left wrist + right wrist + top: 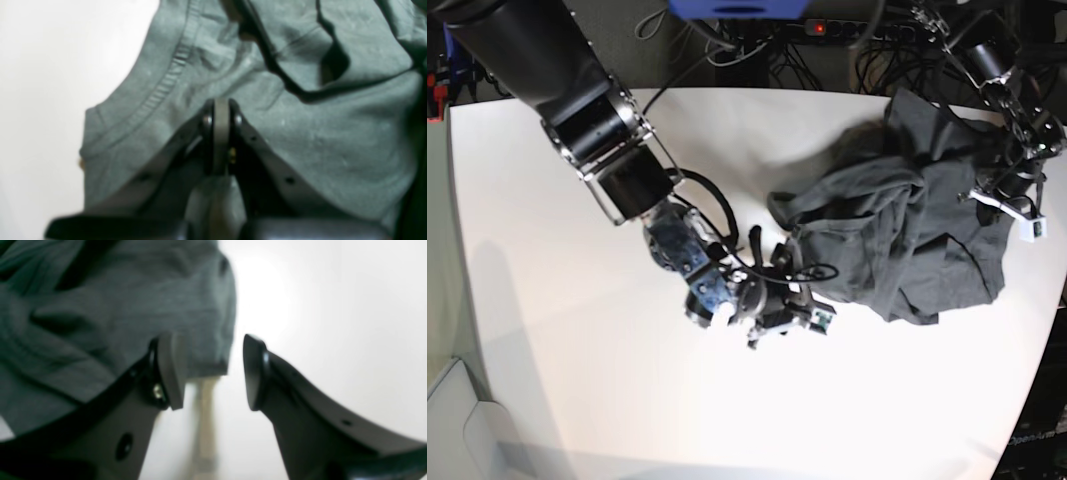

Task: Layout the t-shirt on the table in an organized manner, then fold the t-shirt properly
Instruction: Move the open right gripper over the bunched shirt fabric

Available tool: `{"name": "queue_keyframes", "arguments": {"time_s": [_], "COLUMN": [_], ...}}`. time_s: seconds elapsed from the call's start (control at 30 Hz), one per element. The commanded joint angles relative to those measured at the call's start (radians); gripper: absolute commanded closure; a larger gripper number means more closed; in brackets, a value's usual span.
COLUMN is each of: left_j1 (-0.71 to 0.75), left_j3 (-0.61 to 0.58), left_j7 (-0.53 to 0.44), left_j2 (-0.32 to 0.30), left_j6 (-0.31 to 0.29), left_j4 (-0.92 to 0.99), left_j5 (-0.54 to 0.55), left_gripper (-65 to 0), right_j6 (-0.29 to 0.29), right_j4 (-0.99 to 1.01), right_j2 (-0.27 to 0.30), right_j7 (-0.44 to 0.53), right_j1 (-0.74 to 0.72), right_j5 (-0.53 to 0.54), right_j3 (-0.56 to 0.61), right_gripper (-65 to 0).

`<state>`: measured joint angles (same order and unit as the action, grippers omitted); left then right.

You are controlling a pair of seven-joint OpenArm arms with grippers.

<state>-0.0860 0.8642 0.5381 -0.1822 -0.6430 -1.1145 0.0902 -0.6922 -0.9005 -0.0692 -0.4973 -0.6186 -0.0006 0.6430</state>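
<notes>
The dark grey t-shirt [897,240] lies crumpled on the right half of the white table [577,360]. In the left wrist view the shirt [333,140] fills the frame, with a ribbed hem [166,80] at its left edge. My left gripper [221,110] is shut, pads together, with nothing between the fingers; in the base view it [1005,192] sits at the shirt's right side. My right gripper [213,373] is open, and a corner of the shirt [133,306] reaches between its jaws. In the base view it [789,300] is at the shirt's lower left edge.
Cables and a power strip [817,25] lie beyond the table's far edge. The table's right edge [1052,300] is close to the shirt. Bare white tabletop [333,306] lies beside my right gripper.
</notes>
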Motion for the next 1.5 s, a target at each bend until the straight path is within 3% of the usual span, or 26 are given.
{"name": "queue_keyframes", "arguments": {"time_s": [0.0, 0.3, 0.63, 0.7, 0.83, 0.93, 1.1, 1.23, 1.47], "left_j1": [-0.005, -0.005, -0.005, -0.005, -0.005, -0.005, 0.019, 0.024, 0.025], "left_j3": [0.002, 0.002, 0.002, 0.002, 0.002, 0.002, 0.002, 0.002, 0.003], "left_j7": [0.015, 0.015, 0.015, 0.015, 0.015, 0.01, 0.007, 0.007, 0.006], "left_j2": [-0.007, -0.007, -0.007, -0.007, -0.01, -0.015, -0.015, -0.015, -0.015], "left_j6": [0.005, 0.005, 0.005, 0.005, 0.005, 0.005, 0.005, 0.005, 0.005], "left_j4": [-0.011, -0.011, -0.011, -0.011, -0.009, 0.0, -0.002, -0.006, -0.009], "left_j5": [-0.013, -0.013, -0.013, -0.013, -0.013, -0.013, -0.011, -0.011, -0.011], "left_gripper": [-0.4, -0.4, -0.4, -0.4, -0.4, -0.4, -0.4, -0.4, -0.4], "right_j6": [-0.006, -0.006, -0.006, -0.006, -0.006, -0.006, -0.006, -0.006, -0.006], "right_j4": [-0.013, 0.083, 0.143, 0.142, 0.139, 0.119, -0.036, -0.194, -0.443], "right_j2": [-0.011, -0.05, -0.054, -0.056, -0.056, -0.047, 0.032, 0.105, 0.185], "right_j7": [0.022, 0.041, 0.107, 0.107, 0.107, 0.096, -0.001, -0.09, -0.234], "right_j1": [-0.033, -0.028, -0.039, -0.042, -0.045, -0.05, 0.006, 0.076, 0.256], "right_j5": [0.009, 0.007, 0.007, 0.007, 0.007, 0.007, 0.011, 0.012, 0.012], "right_j3": [-0.004, -0.004, -0.007, -0.007, -0.007, -0.009, -0.093, -0.219, -0.467], "right_gripper": [-28.4, -28.7, -27.3, -21.7, 0.0, 0.0, 0.0, 0.0, 0.0]}}
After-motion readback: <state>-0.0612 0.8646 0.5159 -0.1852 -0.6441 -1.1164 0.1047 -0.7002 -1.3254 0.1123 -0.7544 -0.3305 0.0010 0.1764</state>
